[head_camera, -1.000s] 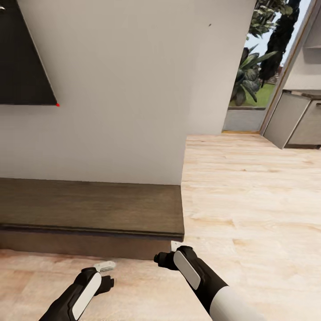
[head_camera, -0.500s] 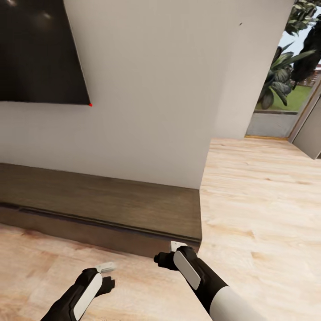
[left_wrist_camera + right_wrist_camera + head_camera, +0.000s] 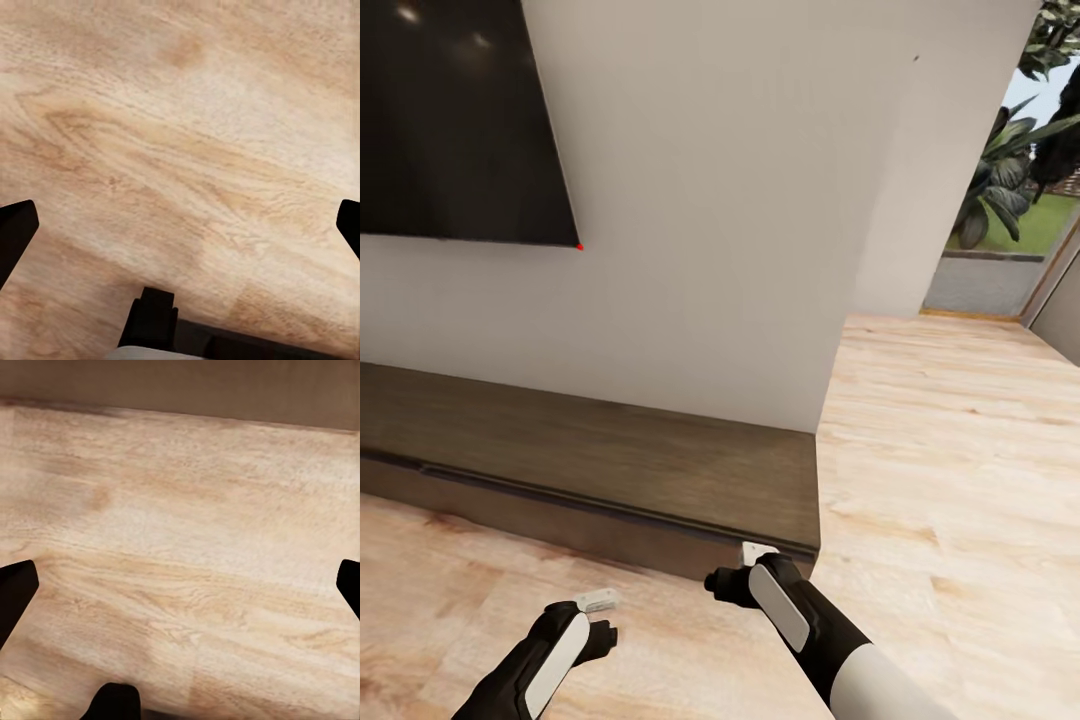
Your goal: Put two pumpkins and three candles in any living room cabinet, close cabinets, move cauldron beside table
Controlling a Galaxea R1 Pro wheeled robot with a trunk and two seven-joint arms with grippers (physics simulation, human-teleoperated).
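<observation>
We face cabinet (image 3: 590, 470), shut, against wall under TV (image 3: 460, 120). Left gripper (image 3: 600, 615) and right gripper (image 3: 735, 570) wide open, empty, over floor (image 3: 940, 480). Risk we judge: right fingers (image 3: 758, 551) near cabinet corner, base turn could clip it.

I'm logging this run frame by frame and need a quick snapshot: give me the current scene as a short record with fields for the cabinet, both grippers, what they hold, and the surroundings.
cabinet: long low dark-brown unit against the white wall, front closed
left gripper: open, low over the wooden floor, holding nothing
right gripper: open, just in front of the cabinet's right end, holding nothing
wall: dark screen mounted above the cabinet
background: doorway with green plants at the far right
</observation>
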